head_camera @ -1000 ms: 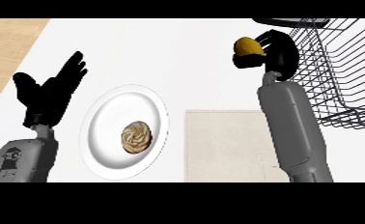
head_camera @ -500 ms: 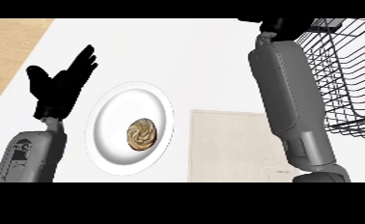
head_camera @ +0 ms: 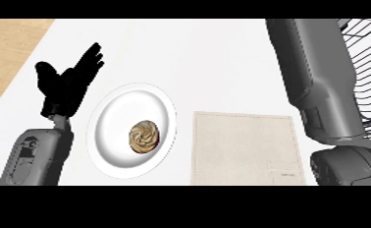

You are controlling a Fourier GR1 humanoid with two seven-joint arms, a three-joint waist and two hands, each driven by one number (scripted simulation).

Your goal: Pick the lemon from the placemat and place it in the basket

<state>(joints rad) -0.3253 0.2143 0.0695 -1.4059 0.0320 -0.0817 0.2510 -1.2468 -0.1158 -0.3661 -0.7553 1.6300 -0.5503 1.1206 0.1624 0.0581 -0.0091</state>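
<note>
- Right arm point(head_camera: 315, 79) reaches farther up toward basket point(head_camera: 357, 33); hand and lemon now out of view.
- Placemat point(head_camera: 245, 148) bare; drop unconfirmed.
- Left hand point(head_camera: 66, 85) resting, fingers released.

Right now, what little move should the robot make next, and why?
Probably carry its right arm a bit further over the basket and let the lemon go there. The placemat lies bare, and that arm stretches toward the basket at the upper right, its robot hand and the lemon out of sight. The left robot hand rests open by the plate.
</note>
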